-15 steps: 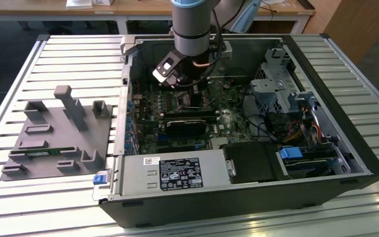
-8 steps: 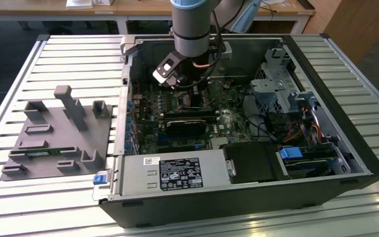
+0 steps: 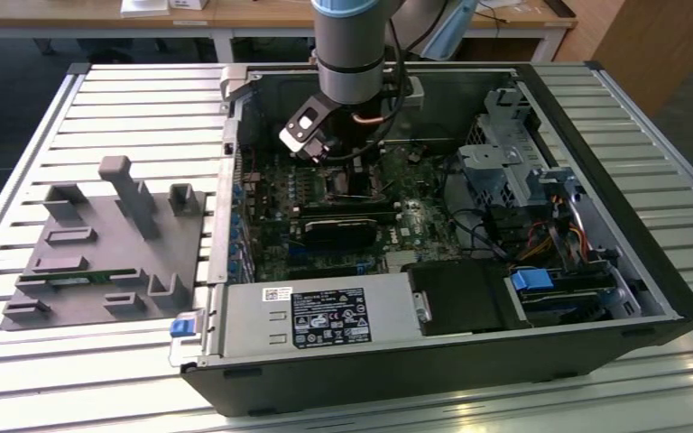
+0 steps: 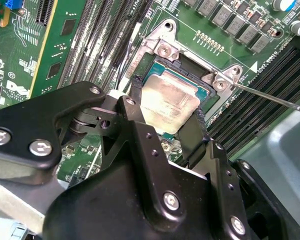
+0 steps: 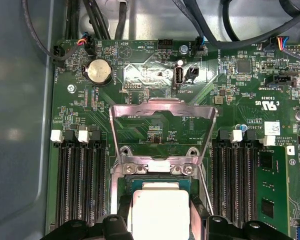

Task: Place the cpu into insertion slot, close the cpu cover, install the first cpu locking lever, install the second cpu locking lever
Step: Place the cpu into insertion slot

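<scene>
The cpu is a silver-grey square chip held level between my gripper's two black fingers. It sits in or just over the insertion slot, whose black border shows around it. In the first wrist view, the cpu lies between the fingers, and the cpu cover, a silver frame with a cut-out centre, stands swung open beyond the slot. A thin wire locking lever stands loose beside the socket. In the exterior view my gripper reaches down into the computer case.
Long black memory slots flank the socket on both sides. A black heatsink block lies on the board near the gripper. The drive cage and cables fill the case toward the exterior view's right. A grey fixture plate sits outside the case.
</scene>
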